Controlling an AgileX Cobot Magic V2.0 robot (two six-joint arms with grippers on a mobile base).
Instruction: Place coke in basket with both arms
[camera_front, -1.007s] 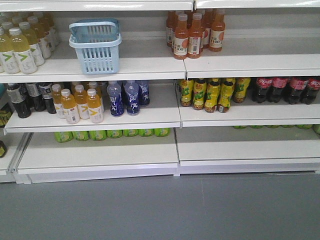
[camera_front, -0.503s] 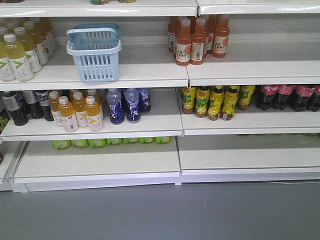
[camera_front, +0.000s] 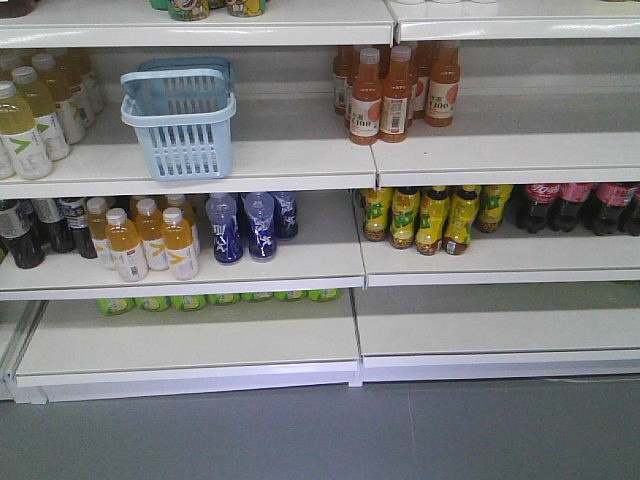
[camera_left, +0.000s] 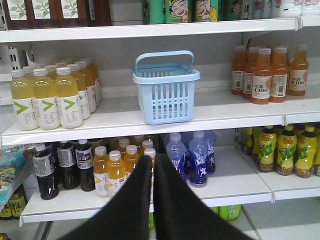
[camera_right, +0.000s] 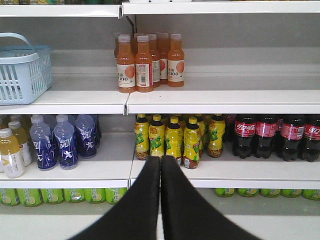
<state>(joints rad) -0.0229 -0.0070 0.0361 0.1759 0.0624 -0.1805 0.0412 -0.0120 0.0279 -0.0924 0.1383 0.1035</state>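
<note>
Several coke bottles (camera_front: 575, 205), dark with red labels, stand at the right end of the middle shelf and show again in the right wrist view (camera_right: 270, 134). The light blue basket (camera_front: 180, 125) sits on the upper shelf at left, its handle raised (camera_left: 167, 95), and its edge shows at the left of the right wrist view (camera_right: 22, 75). My left gripper (camera_left: 153, 158) is shut and empty, well short of the shelves, below the basket. My right gripper (camera_right: 161, 159) is also shut and empty, in front of the yellow bottles, left of the coke. Neither arm appears in the front view.
Orange drink bottles (camera_front: 390, 85) stand on the upper shelf right of the basket. Pale yellow bottles (camera_left: 47, 97) flank its left. Blue bottles (camera_front: 245, 225), small orange bottles (camera_front: 150, 240) and yellow-wrapped bottles (camera_right: 172, 137) fill the middle shelf. Green cans (camera_front: 220, 298) lie under it. Grey floor (camera_front: 320, 430) in front.
The whole shelf scene has slid downward and slightly left in the front view, as the camera moves. Nothing on the shelves has shifted.
</note>
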